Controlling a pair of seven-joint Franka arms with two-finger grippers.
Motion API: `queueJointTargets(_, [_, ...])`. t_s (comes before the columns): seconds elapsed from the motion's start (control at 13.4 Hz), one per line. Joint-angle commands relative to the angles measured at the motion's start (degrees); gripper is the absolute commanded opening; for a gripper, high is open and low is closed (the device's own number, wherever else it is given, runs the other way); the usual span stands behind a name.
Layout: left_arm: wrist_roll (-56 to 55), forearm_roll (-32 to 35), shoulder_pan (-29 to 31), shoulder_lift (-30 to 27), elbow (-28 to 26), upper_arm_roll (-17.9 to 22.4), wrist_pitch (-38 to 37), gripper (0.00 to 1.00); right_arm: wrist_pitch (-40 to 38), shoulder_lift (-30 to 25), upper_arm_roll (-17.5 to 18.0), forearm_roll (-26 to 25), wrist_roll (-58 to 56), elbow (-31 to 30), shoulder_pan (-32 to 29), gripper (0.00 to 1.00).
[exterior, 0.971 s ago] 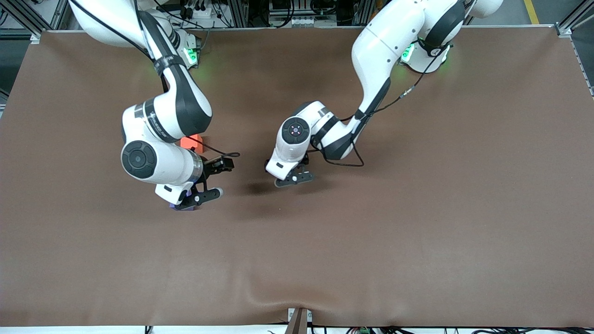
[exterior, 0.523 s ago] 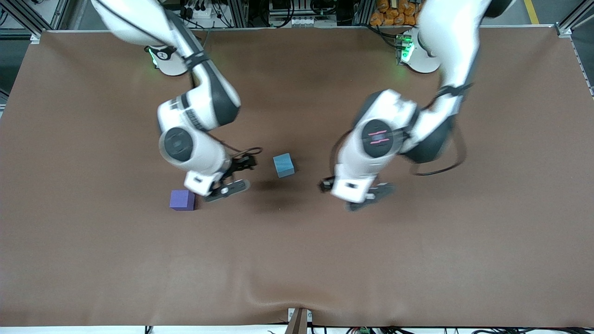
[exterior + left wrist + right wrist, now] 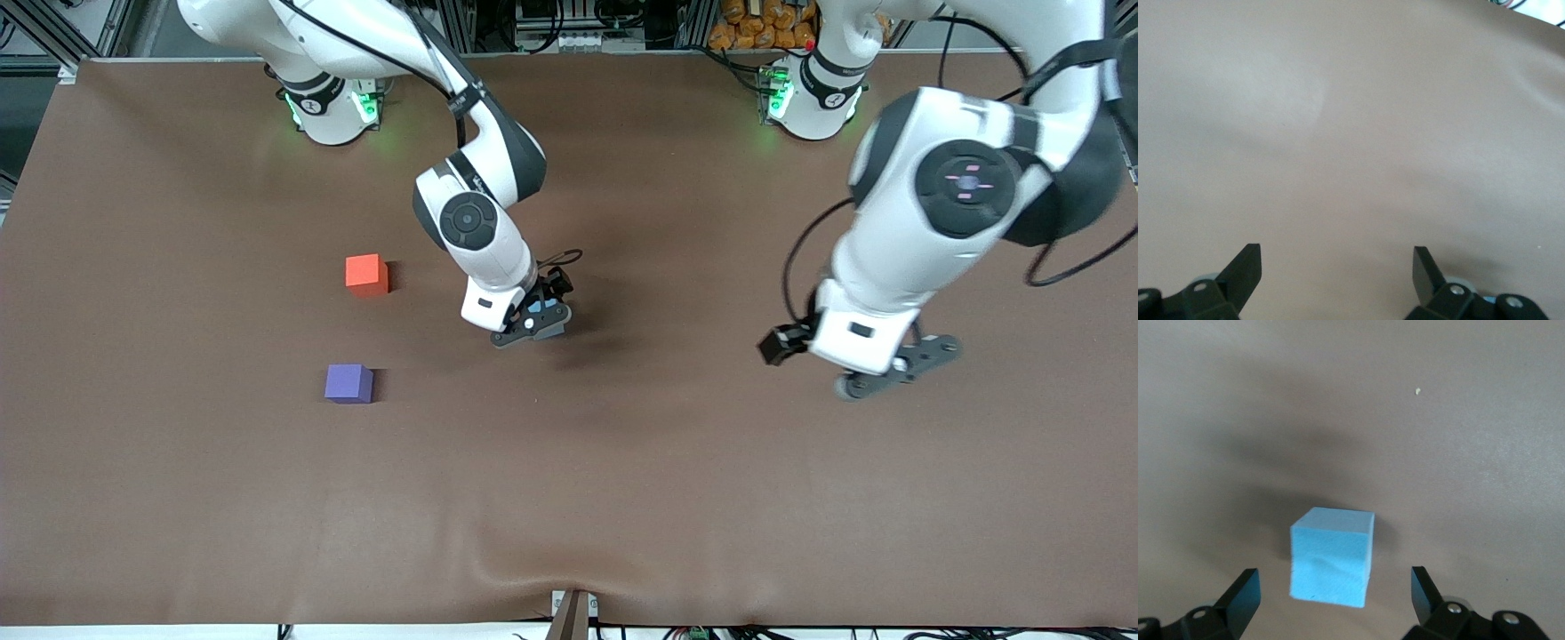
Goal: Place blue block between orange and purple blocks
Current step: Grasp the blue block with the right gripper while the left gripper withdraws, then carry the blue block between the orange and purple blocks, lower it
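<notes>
Right gripper (image 3: 532, 322): fingers apart, over blue block (image 3: 1331, 556) | left gripper (image 3: 893, 369): fingers apart, over bare table (image 3: 711, 462) | orange block (image 3: 366, 274), purple block (image 3: 348, 384): apart, toward right arm's end.

In the front view the right tool (image 3: 532, 320) covers nearly all of the blue block (image 3: 534, 313); only slivers of blue show between its fingers. In the right wrist view the block (image 3: 1331, 556) is whole, but the tool's fingers (image 3: 1241, 595) are cut off by the picture's edge. The left wrist view likewise cuts off the left tool's fingers (image 3: 1245, 270) at its edge.
</notes>
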Motion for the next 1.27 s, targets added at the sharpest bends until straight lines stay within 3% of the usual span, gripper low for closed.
queueJointTargets(0.0, [9.58, 0.62, 5.99, -4.95, -2.01, -0.88, -2.66, 1.0, 3.61, 2.37, -0.56, -4.4, 0.2, -0.24, 2.11, 1.0])
queueJointTargets(0.3, [21.38, -0.08, 14.43, -10.92, -6.3, -1.4, -4.96, 1.0, 6.96, 4.92, -0.56, -4.5, 3.44, -0.24, 4.31, 1.0])
queueJointTargets(0.52, [26.05, -6.91, 20.14, -16.9, -12.37, -1.58, -4.53, 1.0, 6.79, 5.19, -0.38, -4.06, 11.68, -1.38, 4.06, 1.0])
queueJointTargets(0.6, [26.5, -7.72, 20.34, -17.35, -12.47, -1.58, -4.52, 1.0, 6.79, 5.1, -0.47, -4.06, 13.28, -1.3, 4.06, 0.85])
queueJointTargets(0.67, [26.5, -7.73, 20.34, -17.79, -12.64, -1.58, -4.61, 1.0, 6.36, 4.93, -0.38, -3.89, 13.91, -1.21, 3.62, 0.35])
queueJointTargets(0.75, [26.5, -7.73, 20.43, -18.05, -12.91, -1.58, -4.78, 1.0, 6.09, 4.58, -0.38, -3.89, 14.26, -1.3, 3.36, 0.13])
queueJointTargets(1.05, [26.76, -7.73, 20.34, -19.19, -12.91, -1.32, -4.79, 1.0, -0.3, -0.77, -0.74, -3.89, 15.32, -1.38, 0.65, 0.13])
queueJointTargets(1.2, [28.86, -7.99, 16.68, -21.12, -14.65, 2.17, -4.79, 1.0, -6.53, -5.42, -0.74, -3.97, 15.15, -1.99, -4.09, 0.12])
